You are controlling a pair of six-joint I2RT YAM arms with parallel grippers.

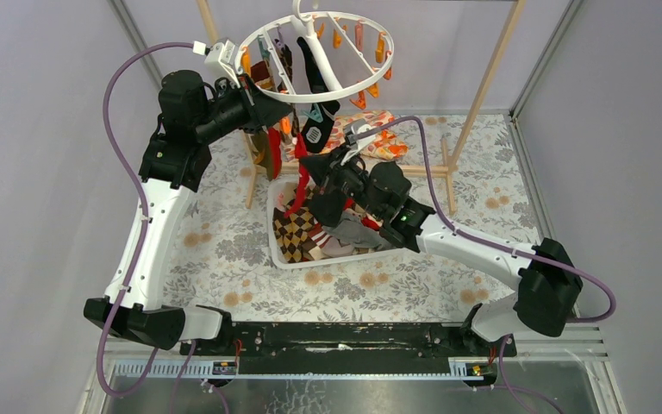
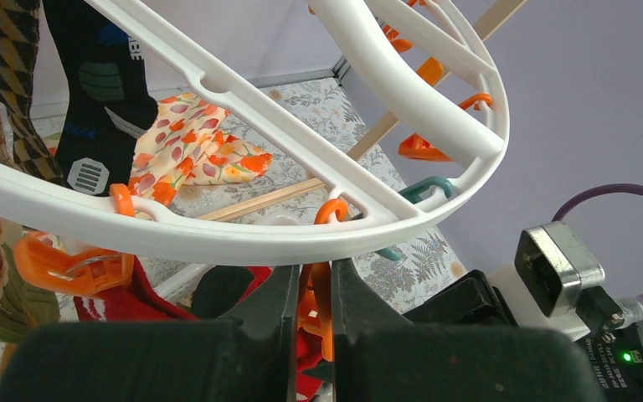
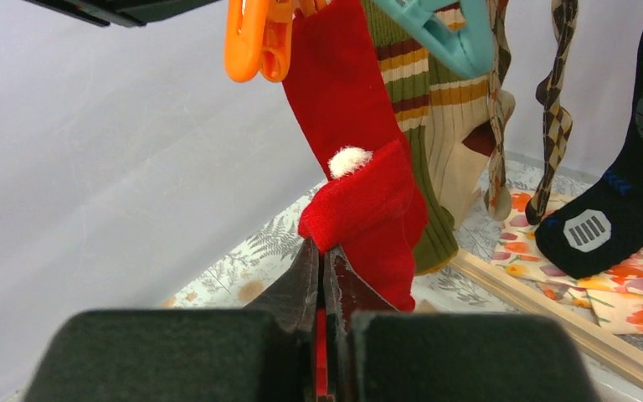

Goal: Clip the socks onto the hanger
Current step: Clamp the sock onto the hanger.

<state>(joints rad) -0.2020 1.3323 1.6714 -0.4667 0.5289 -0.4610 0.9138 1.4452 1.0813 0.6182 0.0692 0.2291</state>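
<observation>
the left tool (image 2: 311,289) is up at the near rim of the hanger (image 2: 218,239), its fingers (image 2: 278,314) drawn nearly together with an orange clip (image 2: 316,306) pinched in the narrow gap between them. that clip hangs just under the white ring. red fabric shows right below it, but whether the clip bites the fabric i cannot tell.

the right tool (image 3: 322,268) is lower, closed tight on the folded upper part of a loose red sock (image 3: 360,193), which hangs down from the fingertips toward the basket. a small white tuft sits on the fold.

just beside another red sock hangs a striped olive sock (image 3: 427,126) under a teal clip (image 3: 439,38). further along are an argyle sock (image 3: 557,109) and a black sock (image 3: 628,193), all dangling from the hanger.

below the right tool, the white basket (image 1: 277,255) stands on the flower-printed worktop (image 1: 224,241). in it lie a brown-and-cream argyle sock (image 1: 296,228) and a grey sock (image 1: 358,231), bunched together with other fabric i cannot sort out.

beyond the basket, an orange floral cloth (image 3: 636,310) lies at the foot of the wooden frame (image 1: 483,86), from whose top bar the hanger hangs.
</observation>
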